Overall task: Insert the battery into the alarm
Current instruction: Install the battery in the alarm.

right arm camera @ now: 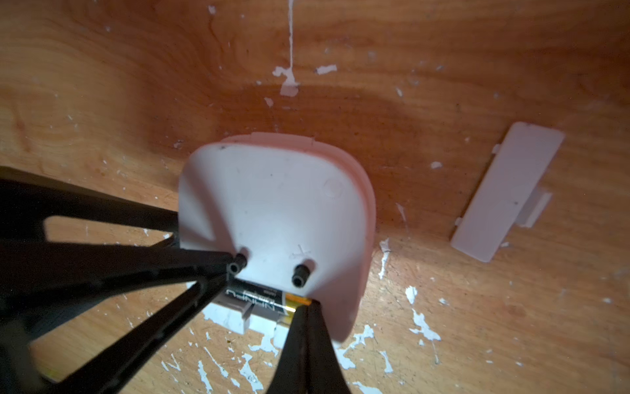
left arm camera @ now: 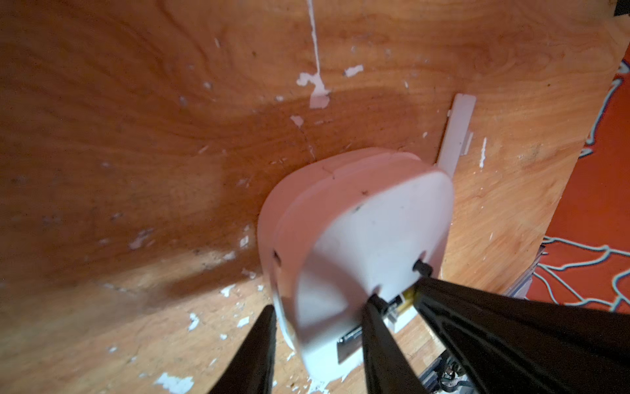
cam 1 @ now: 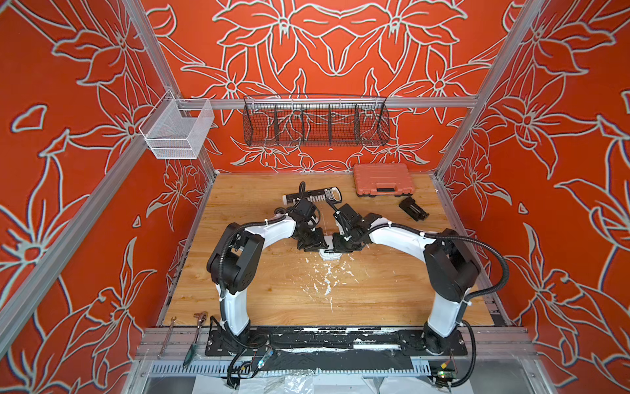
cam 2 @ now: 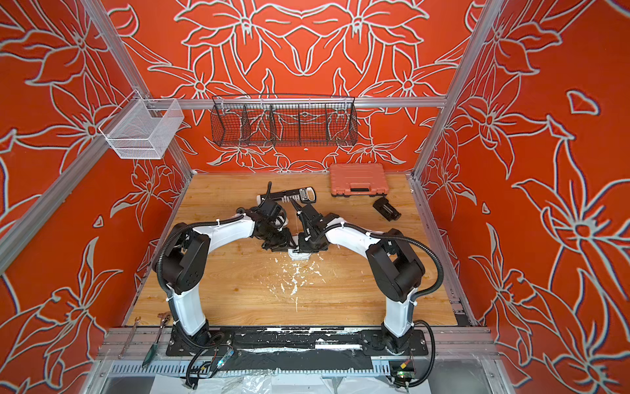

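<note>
The white alarm (right arm camera: pixel 276 204) lies face down mid-table, showing its plain back with two black knobs; in both top views only its near edge (cam 1: pixel 329 255) (cam 2: pixel 299 256) shows under the two wrists. The black battery (right arm camera: pixel 259 296) with its gold end lies in the recess at the back's edge. My right gripper (right arm camera: pixel 306 305) is shut, its joined tips against the battery's gold end. My left gripper (left arm camera: pixel 322 303) straddles a corner of the alarm (left arm camera: pixel 358 221): one finger lies on its side wall, the other by a knob. The battery's gold end (left arm camera: pixel 407 300) peeks out beside that finger.
A loose white battery cover (right arm camera: pixel 504 191) lies flat on the wood beside the alarm. Further back are a black-and-white tool (cam 1: pixel 313 195), an orange tool case (cam 1: pixel 382 179) and a small black object (cam 1: pixel 413 208). Wire baskets (cam 1: pixel 315 122) hang on the back rail. Wrenches (cam 1: pixel 167 336) lie front left.
</note>
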`<move>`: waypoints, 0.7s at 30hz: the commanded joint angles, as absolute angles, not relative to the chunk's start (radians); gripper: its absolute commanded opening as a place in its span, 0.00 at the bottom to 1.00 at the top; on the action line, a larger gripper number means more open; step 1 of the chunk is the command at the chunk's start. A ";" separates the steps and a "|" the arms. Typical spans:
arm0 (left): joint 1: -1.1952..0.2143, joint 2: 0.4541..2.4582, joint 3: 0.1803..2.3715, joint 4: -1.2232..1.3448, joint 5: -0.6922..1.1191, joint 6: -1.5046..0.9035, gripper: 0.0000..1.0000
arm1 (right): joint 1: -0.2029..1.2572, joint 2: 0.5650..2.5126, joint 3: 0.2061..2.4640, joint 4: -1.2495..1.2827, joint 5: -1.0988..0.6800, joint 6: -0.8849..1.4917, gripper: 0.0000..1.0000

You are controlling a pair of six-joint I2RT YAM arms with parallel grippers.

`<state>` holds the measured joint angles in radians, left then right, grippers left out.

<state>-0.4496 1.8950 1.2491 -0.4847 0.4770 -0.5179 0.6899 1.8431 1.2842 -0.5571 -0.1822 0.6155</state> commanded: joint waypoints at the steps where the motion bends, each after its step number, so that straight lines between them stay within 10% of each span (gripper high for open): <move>1: -0.448 1.935 1.250 -0.505 0.469 -0.518 0.38 | 0.715 1.890 1.305 -0.552 -0.228 0.640 0.06; 21: -0.445 1.930 1.246 -0.503 0.467 -0.522 0.37 | 0.759 1.986 1.431 -0.730 -0.074 0.630 0.14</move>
